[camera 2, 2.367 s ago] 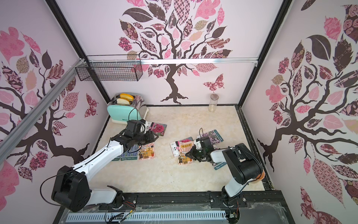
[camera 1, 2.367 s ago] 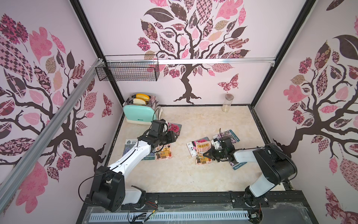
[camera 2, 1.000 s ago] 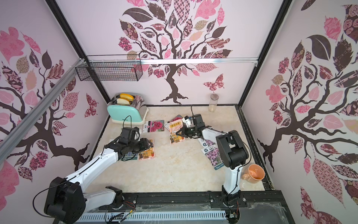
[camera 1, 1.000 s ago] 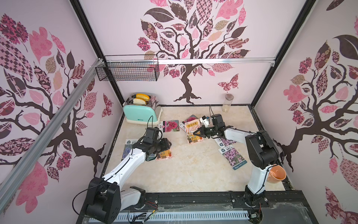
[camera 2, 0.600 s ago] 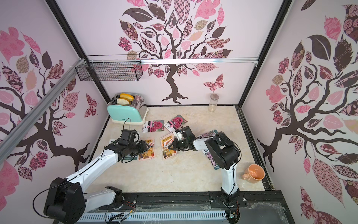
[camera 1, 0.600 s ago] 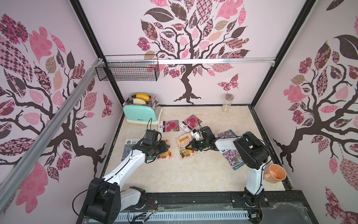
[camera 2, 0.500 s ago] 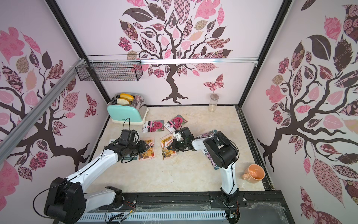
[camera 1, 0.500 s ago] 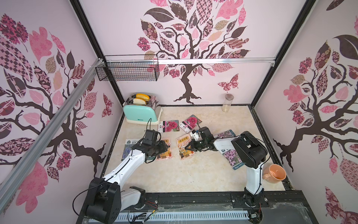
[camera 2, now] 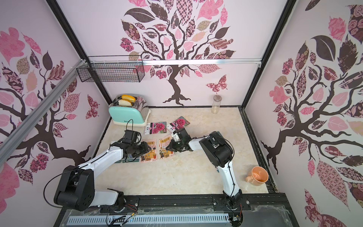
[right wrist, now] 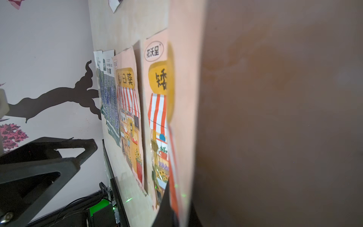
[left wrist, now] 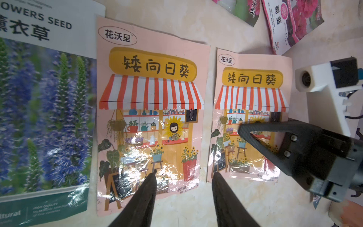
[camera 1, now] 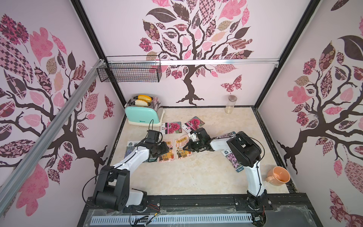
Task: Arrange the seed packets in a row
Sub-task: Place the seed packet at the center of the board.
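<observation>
Evidently the step in hand is laying the second orange packet (left wrist: 249,110) beside the first orange packet (left wrist: 151,110). The two lie side by side with a thin gap, just right of the lavender packet (left wrist: 45,110), making a short row left of centre on the counter (camera 1: 196,176). The right end effector (left wrist: 240,130) is closed on the second packet's right side. In the right wrist view the pinched part curls up toward the lens, so that packet seems not fully flat yet. The left end effector (left wrist: 183,176) hovers with its jaws apart and nothing between them, over the lower edges of the two orange packets. One magenta packet (camera 1: 170,127) and a tilted magenta packet (camera 1: 193,124) lie above the row near the toaster (camera 1: 143,114). A lilac packet (camera 1: 234,160) shows partly under the right arm, right of centre. Next, the right jaws probably need to part and lift straight off, so the glossy packet does not slide, before a magenta one is fetched.
</observation>
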Robot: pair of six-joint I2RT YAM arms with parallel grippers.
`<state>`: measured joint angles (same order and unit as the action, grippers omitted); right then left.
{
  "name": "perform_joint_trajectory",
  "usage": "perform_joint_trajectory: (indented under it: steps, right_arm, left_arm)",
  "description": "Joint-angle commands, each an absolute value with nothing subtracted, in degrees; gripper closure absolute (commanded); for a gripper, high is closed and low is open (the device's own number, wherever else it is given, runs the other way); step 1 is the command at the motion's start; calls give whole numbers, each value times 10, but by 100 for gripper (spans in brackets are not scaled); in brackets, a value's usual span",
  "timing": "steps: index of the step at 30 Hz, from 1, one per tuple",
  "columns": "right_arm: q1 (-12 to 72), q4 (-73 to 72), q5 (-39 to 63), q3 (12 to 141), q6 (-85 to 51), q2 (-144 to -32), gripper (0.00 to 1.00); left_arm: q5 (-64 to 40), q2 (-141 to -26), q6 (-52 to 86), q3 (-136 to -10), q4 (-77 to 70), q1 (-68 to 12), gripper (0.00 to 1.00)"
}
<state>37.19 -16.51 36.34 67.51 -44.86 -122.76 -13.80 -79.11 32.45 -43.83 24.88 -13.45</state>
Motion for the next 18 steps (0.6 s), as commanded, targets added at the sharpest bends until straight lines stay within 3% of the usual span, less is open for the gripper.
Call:
perform_joint_trajectory:
  steps: [1, 8, 18]
  right_arm:
    - [381, -138, 348, 688, -449, -1244, 98]
    - [389, -139, 338, 680, -453, -1237, 97]
    - [396, -207, 327, 623, -493, -1227, 87]
  left_arm:
    - [-142, -795, 311, -450, 230, -133, 52]
    - [-143, -814, 311, -451, 218, -133, 52]
    - [-149, -818, 308, -456, 222, -133, 52]
